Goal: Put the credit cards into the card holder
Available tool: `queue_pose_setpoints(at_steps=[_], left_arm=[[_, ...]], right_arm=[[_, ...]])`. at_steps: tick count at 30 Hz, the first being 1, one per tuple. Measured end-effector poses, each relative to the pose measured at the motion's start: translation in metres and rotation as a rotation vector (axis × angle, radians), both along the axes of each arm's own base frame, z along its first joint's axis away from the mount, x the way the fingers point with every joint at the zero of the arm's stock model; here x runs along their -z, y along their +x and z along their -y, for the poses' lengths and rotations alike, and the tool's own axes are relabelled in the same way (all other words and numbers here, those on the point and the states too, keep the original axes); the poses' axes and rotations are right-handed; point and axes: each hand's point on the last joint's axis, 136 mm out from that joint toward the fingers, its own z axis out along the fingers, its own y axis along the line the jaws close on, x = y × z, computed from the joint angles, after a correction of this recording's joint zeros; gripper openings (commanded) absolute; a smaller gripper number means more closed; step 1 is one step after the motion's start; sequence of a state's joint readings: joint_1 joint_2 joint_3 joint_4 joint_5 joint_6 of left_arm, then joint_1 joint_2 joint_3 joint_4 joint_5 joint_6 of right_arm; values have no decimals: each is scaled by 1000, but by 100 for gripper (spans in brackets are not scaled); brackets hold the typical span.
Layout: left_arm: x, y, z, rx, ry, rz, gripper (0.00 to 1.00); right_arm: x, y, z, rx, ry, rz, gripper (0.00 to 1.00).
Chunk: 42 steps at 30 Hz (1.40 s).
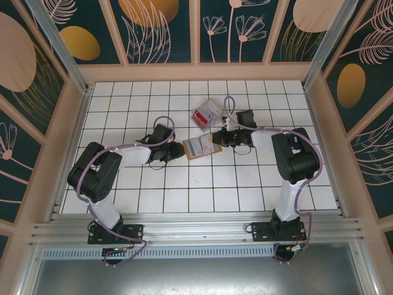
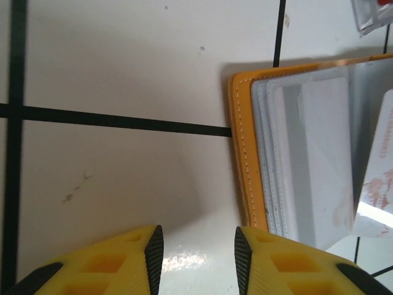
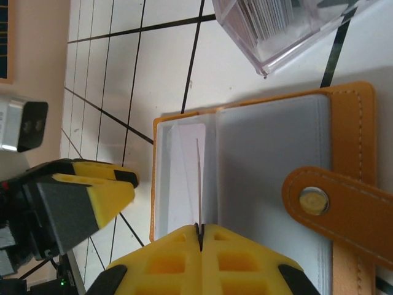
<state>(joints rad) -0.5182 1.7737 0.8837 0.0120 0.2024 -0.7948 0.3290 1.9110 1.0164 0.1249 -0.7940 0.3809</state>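
Note:
The card holder (image 3: 270,160) lies open on the tiles, orange rim and grey clear pockets up, with its snap strap (image 3: 344,203) to the right. My right gripper (image 3: 200,230) is shut on a whitish credit card (image 3: 198,178), held edge-on over the holder's left pocket. In the left wrist view that card (image 2: 381,166) leans over the holder's (image 2: 242,153) inner pockets. My left gripper (image 2: 198,258) is open on bare tile just beside the holder's orange edge, nothing between its pads. From above, both grippers (image 1: 175,149) (image 1: 215,138) flank the holder (image 1: 199,155). A red card lies in the clear box (image 1: 207,113).
The clear plastic box (image 3: 288,24) sits just beyond the holder, close to my right gripper. In the right wrist view my left gripper's fingers (image 3: 92,184) are near the holder's left edge. Wooden walls (image 1: 73,123) border the white tiled floor.

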Motion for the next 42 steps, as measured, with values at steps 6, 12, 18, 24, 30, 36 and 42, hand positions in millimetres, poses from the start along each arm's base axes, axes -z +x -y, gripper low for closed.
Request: queue_pose_setpoints(at_steps=[6, 12, 18, 24, 30, 36, 42], left_arm=[[-1, 6, 7, 7, -14, 6, 38], [0, 7, 9, 9, -15, 5, 38], [1, 8, 9, 9, -15, 3, 37], [1, 9, 11, 8, -20, 0, 37], [2, 9, 12, 9, -23, -1, 37], [2, 10, 12, 7, -24, -2, 37], [2, 13, 15, 11, -32, -2, 37]], right_arm=[[1, 8, -3, 2, 3, 7, 0], [10, 15, -5, 6, -5, -6, 0], [8, 17, -17, -15, -10, 8, 0], [12, 9, -28, -37, -42, 6, 0], [17, 4, -29, -45, -58, -9, 0], [20, 0, -30, -60, -76, -13, 0], [20, -2, -54, -115, -91, 4, 0]])
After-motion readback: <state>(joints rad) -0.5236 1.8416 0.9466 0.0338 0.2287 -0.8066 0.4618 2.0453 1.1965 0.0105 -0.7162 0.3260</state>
